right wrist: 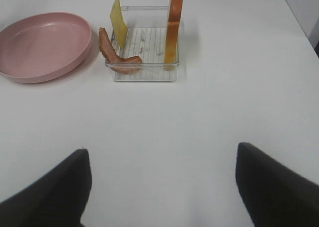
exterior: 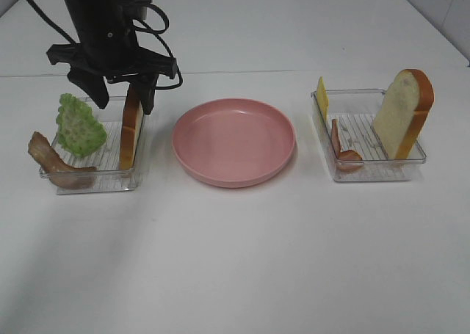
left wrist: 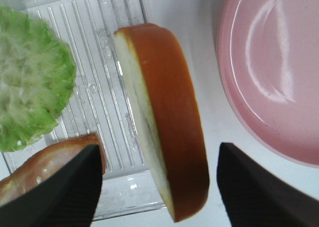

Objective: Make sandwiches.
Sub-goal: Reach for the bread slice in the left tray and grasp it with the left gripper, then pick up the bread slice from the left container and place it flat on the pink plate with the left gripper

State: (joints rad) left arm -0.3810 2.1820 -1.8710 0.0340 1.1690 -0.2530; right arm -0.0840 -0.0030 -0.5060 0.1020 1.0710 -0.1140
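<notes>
No stacked sandwich shows; the parts lie apart. My left gripper (exterior: pixel 123 99) is open, its jaws either side of an upright bread slice (exterior: pixel 131 132) at the right end of the left clear tray (exterior: pixel 95 183), not touching it. The left wrist view shows this bread (left wrist: pixel 169 117) between the open gripper (left wrist: pixel 158 149), with lettuce (left wrist: pixel 30 82) and bacon (left wrist: pixel 45 162) beside it. Lettuce (exterior: pixel 79 126) and bacon (exterior: pixel 55 161) fill the tray's left. The right tray (exterior: pixel 371 174) holds bread (exterior: pixel 402 114), cheese (exterior: pixel 322 97) and bacon (exterior: pixel 340 147). My right gripper (right wrist: pixel 162 149) is open and empty above bare table.
A round pink plate (exterior: pixel 233 139) sits empty between the two trays; it also shows in the left wrist view (left wrist: pixel 279 77) and the right wrist view (right wrist: pixel 42 45). The right wrist view faces the right tray (right wrist: pixel 144 72) from the near side.
</notes>
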